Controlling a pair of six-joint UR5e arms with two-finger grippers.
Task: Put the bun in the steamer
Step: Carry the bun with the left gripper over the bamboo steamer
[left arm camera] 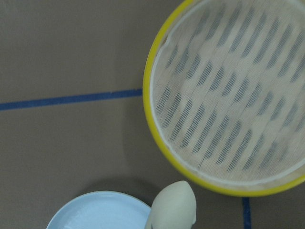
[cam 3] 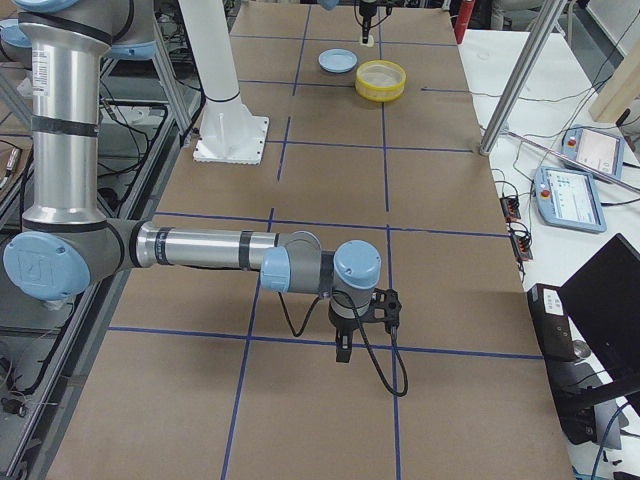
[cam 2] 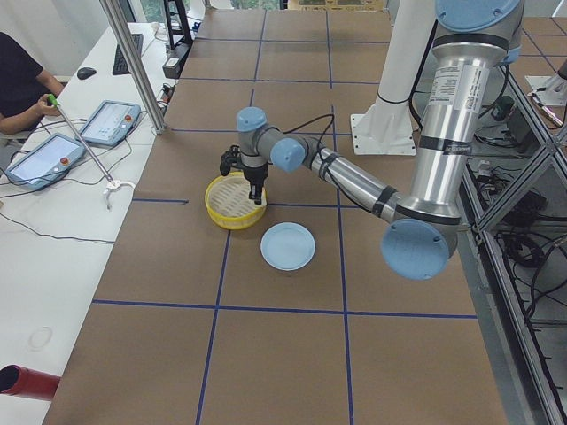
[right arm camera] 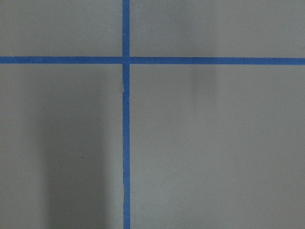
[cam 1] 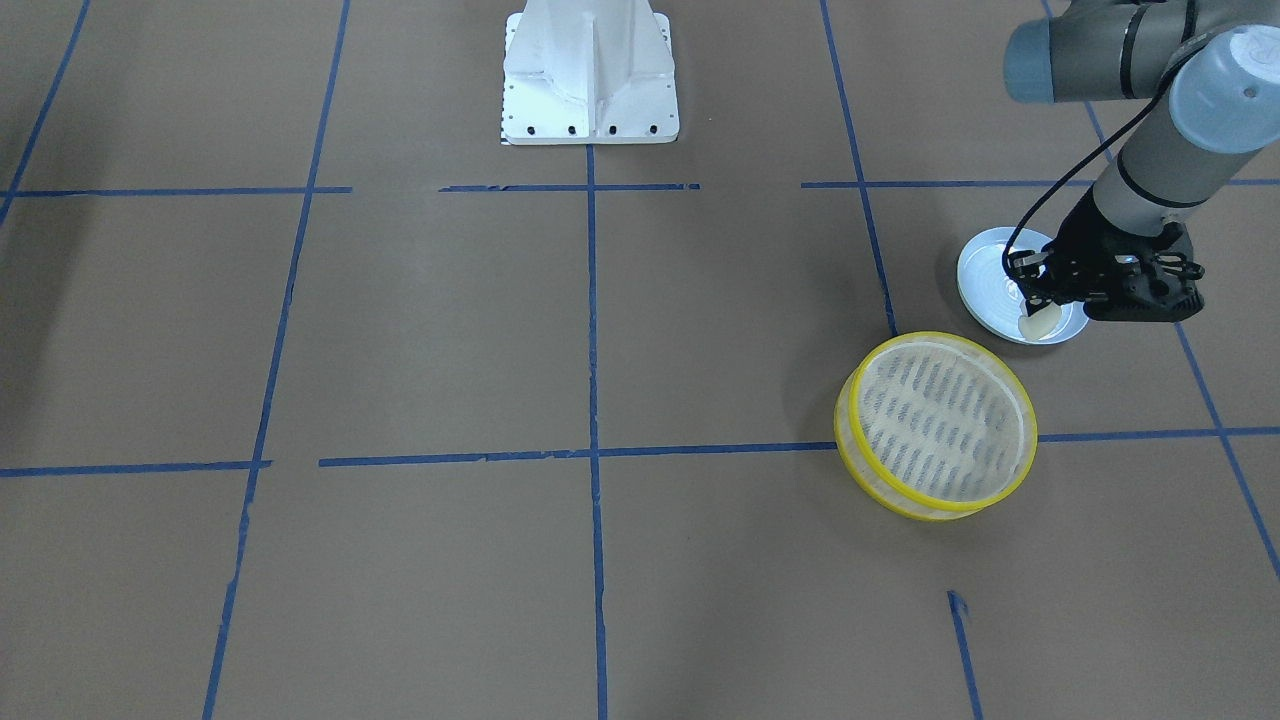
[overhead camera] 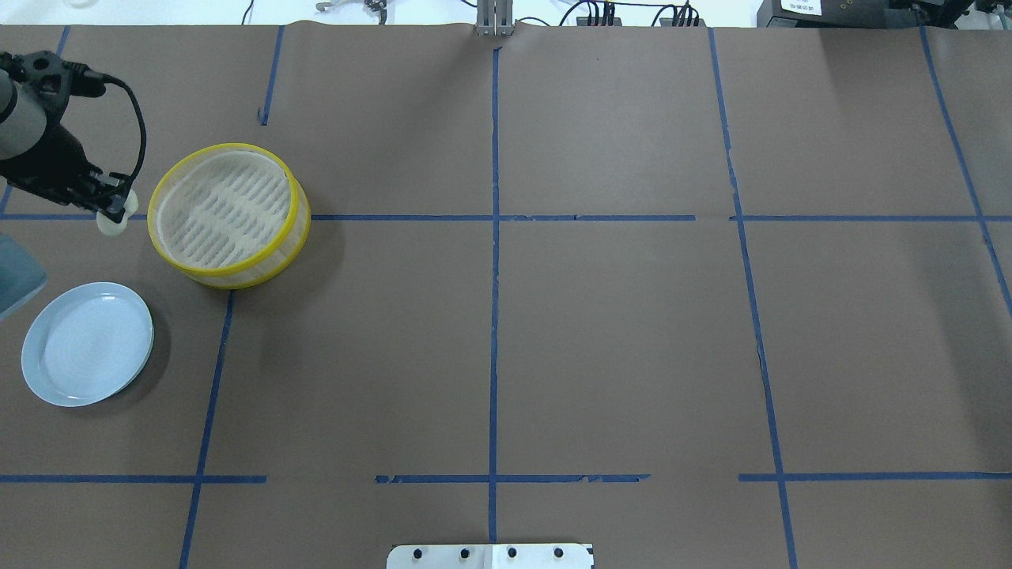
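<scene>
My left gripper (cam 1: pixel 1040 300) is shut on the bun (cam 1: pixel 1040 322), a small cream-white block, and holds it in the air. In the overhead view the gripper (overhead camera: pixel 111 207) and the bun (overhead camera: pixel 112 224) hang just left of the steamer (overhead camera: pixel 225 209), a round basket with yellow rims that holds nothing. In the left wrist view the bun (left arm camera: pixel 174 207) sits between the steamer (left arm camera: pixel 228 95) and the pale blue plate (left arm camera: pixel 95 212). My right gripper (cam 3: pixel 343 352) shows only in the exterior right view, low over bare table; I cannot tell whether it is open or shut.
The pale blue plate (overhead camera: pixel 87 344) lies bare on the table, nearer the robot than the steamer (cam 1: pixel 940 420). The white robot base (cam 1: pixel 590 70) stands at mid table edge. Blue tape lines cross the brown table cover.
</scene>
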